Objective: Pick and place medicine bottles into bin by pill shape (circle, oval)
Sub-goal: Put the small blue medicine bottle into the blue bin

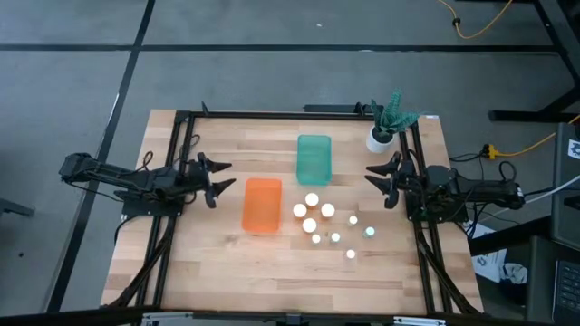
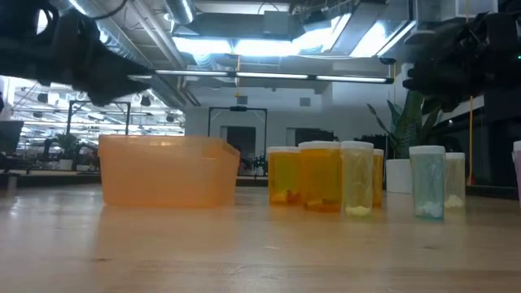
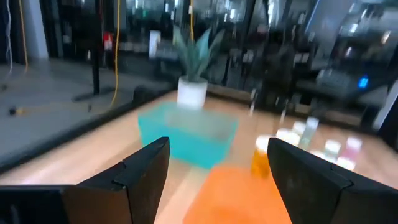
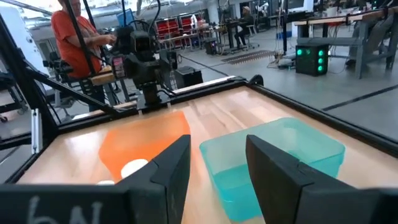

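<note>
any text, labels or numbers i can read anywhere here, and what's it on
No text can be read for certain in any view.
Right wrist view: pale marks on the dark body of the right gripper, roughly like "bN", cut off at the picture's edge, not readable.
Medicine bottles: no label text can be made out in the low view.
Orange bin, teal bin, white plant pot: no writing visible.

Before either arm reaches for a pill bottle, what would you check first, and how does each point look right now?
1. Left tool open, holding nothing: ok.
2. Right tool open, holding nothing: ok.
3. Orange bin empty: ok.
4. Teal bin empty: ok.
5. Medicine bottles upright, caps on: ok.
6. Pill shape in each bottle: cannot tell.
</note>
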You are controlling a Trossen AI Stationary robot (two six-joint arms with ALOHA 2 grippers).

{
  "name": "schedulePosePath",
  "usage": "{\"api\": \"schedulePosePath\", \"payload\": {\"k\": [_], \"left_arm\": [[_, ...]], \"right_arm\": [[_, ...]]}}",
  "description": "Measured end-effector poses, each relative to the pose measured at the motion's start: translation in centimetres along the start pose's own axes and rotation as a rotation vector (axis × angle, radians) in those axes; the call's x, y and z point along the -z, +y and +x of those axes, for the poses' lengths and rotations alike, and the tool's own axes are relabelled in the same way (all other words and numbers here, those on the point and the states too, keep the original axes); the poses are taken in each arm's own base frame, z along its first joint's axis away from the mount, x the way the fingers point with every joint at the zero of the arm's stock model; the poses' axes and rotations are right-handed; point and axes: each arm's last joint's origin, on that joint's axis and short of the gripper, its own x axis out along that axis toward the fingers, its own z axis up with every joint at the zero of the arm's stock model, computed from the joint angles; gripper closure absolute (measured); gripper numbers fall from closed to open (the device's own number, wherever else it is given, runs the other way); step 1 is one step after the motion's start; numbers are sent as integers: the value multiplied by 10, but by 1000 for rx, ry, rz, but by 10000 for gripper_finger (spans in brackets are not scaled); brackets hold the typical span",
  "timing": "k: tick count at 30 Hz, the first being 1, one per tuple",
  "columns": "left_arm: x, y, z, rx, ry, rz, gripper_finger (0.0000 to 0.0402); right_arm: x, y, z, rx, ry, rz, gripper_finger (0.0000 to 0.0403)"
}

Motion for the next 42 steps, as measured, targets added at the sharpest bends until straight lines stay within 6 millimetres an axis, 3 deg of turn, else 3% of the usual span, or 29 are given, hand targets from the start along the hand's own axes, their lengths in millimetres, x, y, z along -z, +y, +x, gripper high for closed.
{"api": "schedulePosePath", "payload": {"k": [5,12,15,19,24,30,35,42], "left_arm": [[-19,-3,-2,45,-179,-21,139],[-20,-3,-2,52,-190,36,139],[-20,-3,-2,52,-190,41,139],[-20,-3,-2,52,-190,41,139],[-20,-3,-2,52,-186,37,139],[-18,-3,-1,49,-168,52,139],[-18,-3,-1,46,-169,80,139],[-18,-3,-1,47,-169,79,139]], "right_arm": [[-41,8,-7,-77,-45,14,247],[-100,26,0,-117,85,-28,247],[-121,36,11,-114,215,-72,247],[-132,51,26,-128,509,-105,247],[-129,74,40,-139,885,-92,247],[-110,94,43,116,1252,3,247],[-79,116,41,210,1411,24,247],[-25,143,36,201,1455,6,247]]}}
